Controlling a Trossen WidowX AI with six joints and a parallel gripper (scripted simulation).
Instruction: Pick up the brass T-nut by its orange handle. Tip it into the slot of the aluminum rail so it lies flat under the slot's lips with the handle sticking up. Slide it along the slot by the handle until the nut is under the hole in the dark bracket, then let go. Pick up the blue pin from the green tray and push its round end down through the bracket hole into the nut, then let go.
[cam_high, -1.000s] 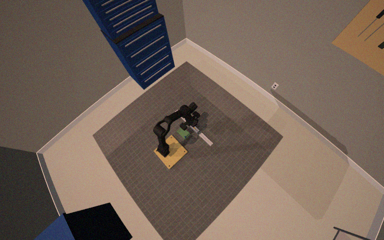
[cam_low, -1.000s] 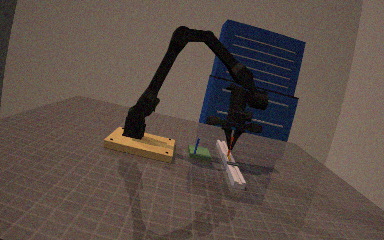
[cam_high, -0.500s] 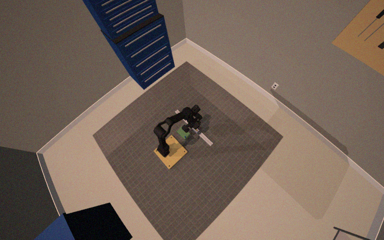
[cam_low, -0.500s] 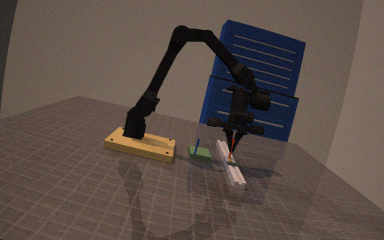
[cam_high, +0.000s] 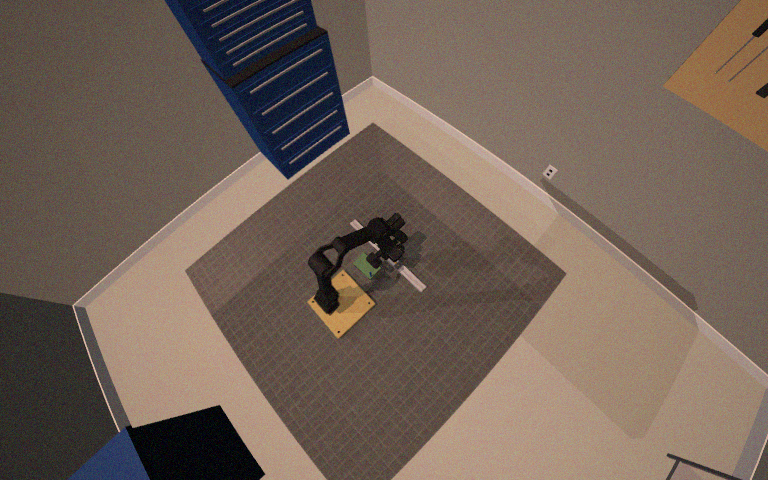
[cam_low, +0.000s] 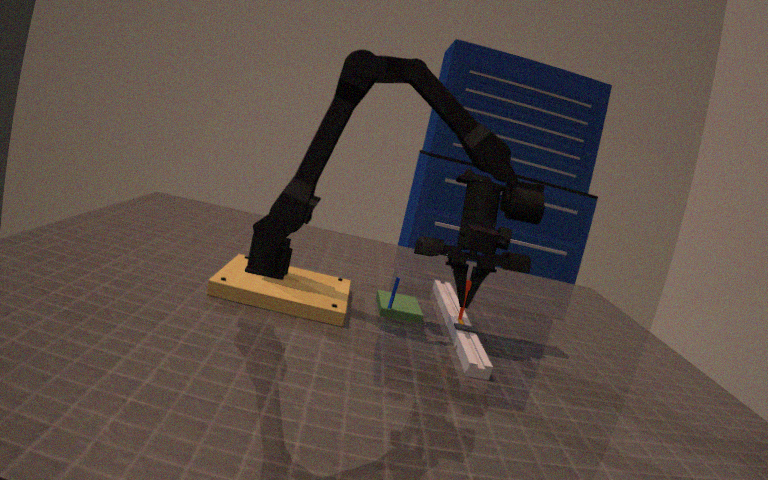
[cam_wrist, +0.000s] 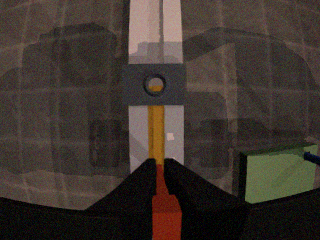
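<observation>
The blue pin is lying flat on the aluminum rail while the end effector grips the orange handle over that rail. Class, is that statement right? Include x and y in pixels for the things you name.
Not quite: the blue pin (cam_low: 393, 293) stands in the green tray (cam_low: 406, 305) (cam_wrist: 280, 175), leaning slightly, as the exterior view shows. The end effector (cam_low: 464, 305) (cam_wrist: 159, 167) does grip the orange handle (cam_low: 465, 297) (cam_wrist: 166, 220) over the aluminum rail (cam_low: 474, 353) (cam_wrist: 172, 120).

Metal, wood-like and matt surfaces are seen together.
A smooth, pale metallic look is shown by the rail (cam_high: 411, 278) (cam_low: 474, 352) (cam_wrist: 171, 30), and a dull, slate-like finish by the bracket (cam_low: 467, 328) (cam_wrist: 133, 85). Yellow metal is suggested by the nut (cam_low: 461, 322) (cam_wrist: 156, 132). Wood is suggested by the faintly grained base board (cam_high: 356, 311) (cam_low: 271, 296). The arm (cam_high: 356, 238) (cam_low: 325, 135) is finished in matt black, and soft reflections are carried by the tiled surface (cam_high: 390, 362) (cam_low: 169, 384) (cam_wrist: 60, 175).
</observation>
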